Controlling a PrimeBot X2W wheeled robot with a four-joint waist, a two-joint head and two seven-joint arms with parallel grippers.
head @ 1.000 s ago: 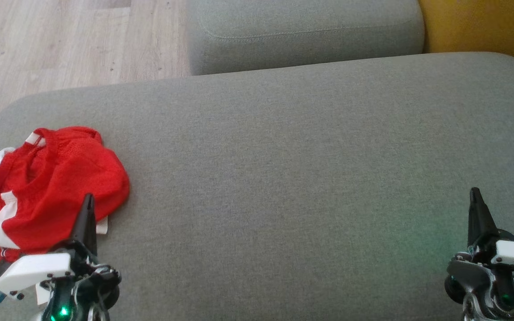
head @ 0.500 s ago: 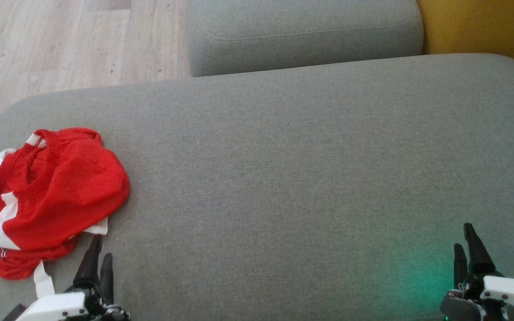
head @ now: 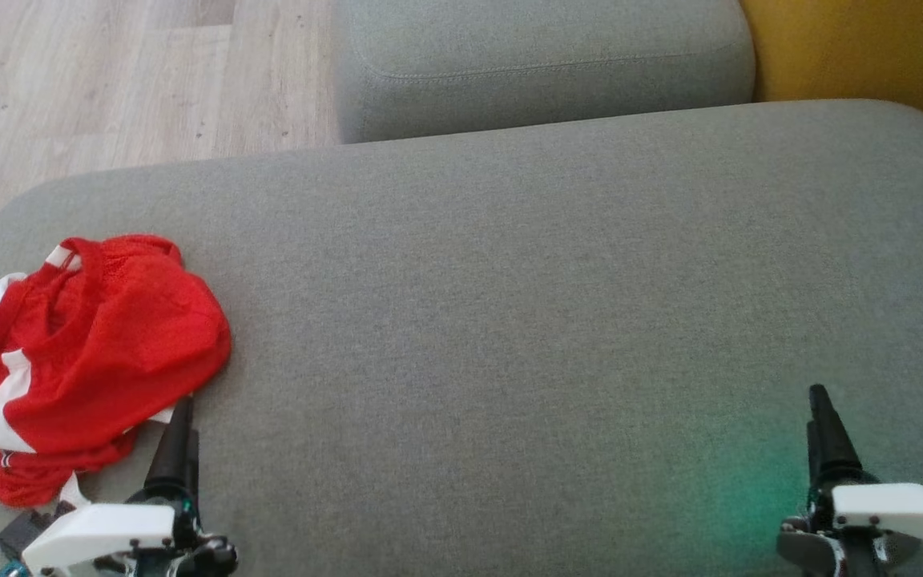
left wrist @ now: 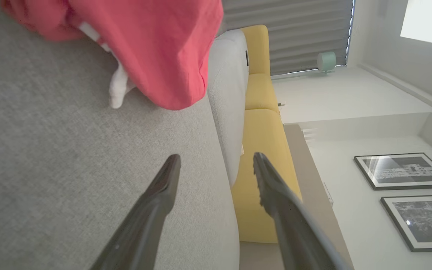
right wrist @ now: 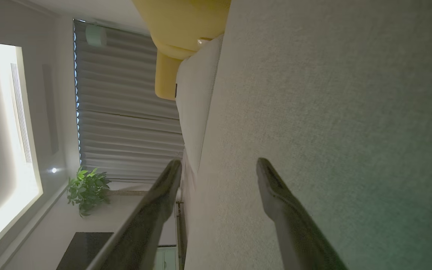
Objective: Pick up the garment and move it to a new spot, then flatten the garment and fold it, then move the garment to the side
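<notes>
The garment (head: 101, 336), a crumpled red mesh piece with white stripes, lies in a heap at the left end of the grey cushion (head: 509, 280). My left gripper (head: 181, 421) sits just below the heap's near right edge, open, with nothing between its fingers. In the left wrist view the garment (left wrist: 156, 45) lies ahead of the left gripper (left wrist: 216, 161) and apart from it. Far to the right, my right gripper (head: 822, 409) hovers over bare cushion. The right wrist view shows the right gripper (right wrist: 219, 165) open and empty.
A second grey cushion (head: 542, 64) butts against the far edge. Pale wood floor (head: 109, 80) lies beyond the far left corner. A yellow sofa (head: 870, 48) stands at the far right. The cushion's rounded left edge runs close beside the garment.
Both grippers have drawn back toward the near edge and their fingers have parted. The left one has come off the garment's edge. The garment lies as before.
</notes>
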